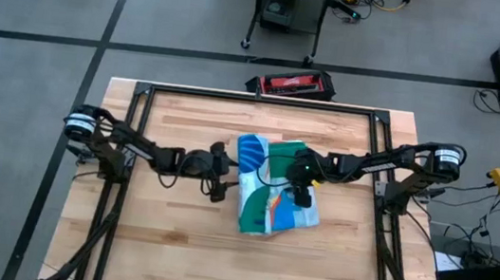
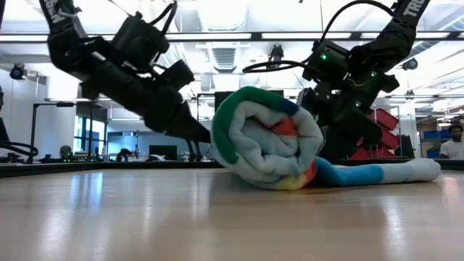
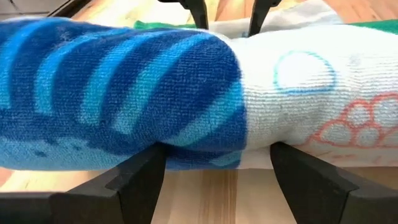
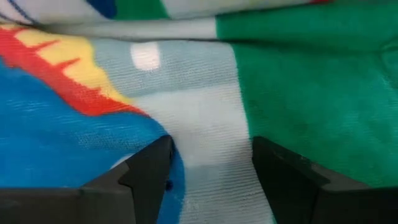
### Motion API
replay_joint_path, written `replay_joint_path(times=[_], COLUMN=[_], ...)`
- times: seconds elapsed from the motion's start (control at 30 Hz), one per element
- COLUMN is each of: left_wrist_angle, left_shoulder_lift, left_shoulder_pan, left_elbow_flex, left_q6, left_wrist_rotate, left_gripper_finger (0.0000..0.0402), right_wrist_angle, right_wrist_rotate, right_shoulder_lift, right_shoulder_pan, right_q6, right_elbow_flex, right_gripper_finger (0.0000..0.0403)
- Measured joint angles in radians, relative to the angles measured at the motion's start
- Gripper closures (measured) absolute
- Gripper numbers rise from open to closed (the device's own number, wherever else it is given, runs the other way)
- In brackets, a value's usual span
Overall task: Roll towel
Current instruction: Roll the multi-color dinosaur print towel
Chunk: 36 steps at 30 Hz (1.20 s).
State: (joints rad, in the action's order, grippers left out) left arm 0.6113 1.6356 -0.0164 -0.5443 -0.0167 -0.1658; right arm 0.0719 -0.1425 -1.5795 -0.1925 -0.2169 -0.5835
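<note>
Overhead, the towel (image 1: 273, 198) lies near the centre of the table (image 1: 169, 254), partly rolled, its roll along the 9 o'clock edge and a flat tail running toward 3 o'clock. The left gripper (image 1: 225, 176) sits at the roll's 9 o'clock side, fingers spread, apparently placed to brace or push the roll. The right gripper (image 1: 303, 192) hangs over the unrolled portion, presumably to pin or feed the cloth.

At table height, the towel (image 2: 270, 139) shows a loose spiral end, green outer band, pale inner layers, thick and soft, with the flat tail (image 2: 384, 172) trailing on the wood. Both arms descend from above, one on each side of the roll.

Through the left wrist view, the towel (image 3: 186, 87) fills the frame: looped terry weave, blue stripes, white ground with a red outline. The two dark fingers (image 3: 134, 183) stand wide apart at its lower edge, gripping nothing.

Through the right wrist view, the towel (image 4: 205, 130) lies close beneath, blue, red, yellow and green print. The fingers (image 4: 149, 171) stand parted over the cloth, with no fold pinched.
</note>
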Motion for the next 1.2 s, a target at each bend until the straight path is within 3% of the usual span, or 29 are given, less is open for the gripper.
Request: replay_joint_path(times=[0.43, 1.2], left_wrist_angle=[-0.027, -0.040], left_shoulder_lift=[0.014, 0.255], left_shoulder_pan=[0.000, -0.093], left_elbow_flex=[-0.135, -0.412], left_q6=[-0.072, -0.125], left_wrist_rotate=[-0.006, -0.010], left_gripper_finger=[0.0128, 0.0128], right_wrist_angle=[-0.002, 0.009], right_wrist_rotate=[0.003, 0.017], right_shoulder_lift=[-0.001, 0.002], right_shoulder_pan=[0.000, 0.018], right_q6=[0.008, 0.037], right_elbow_flex=[0.001, 0.002], right_gripper_finger=[0.0193, 0.0172])
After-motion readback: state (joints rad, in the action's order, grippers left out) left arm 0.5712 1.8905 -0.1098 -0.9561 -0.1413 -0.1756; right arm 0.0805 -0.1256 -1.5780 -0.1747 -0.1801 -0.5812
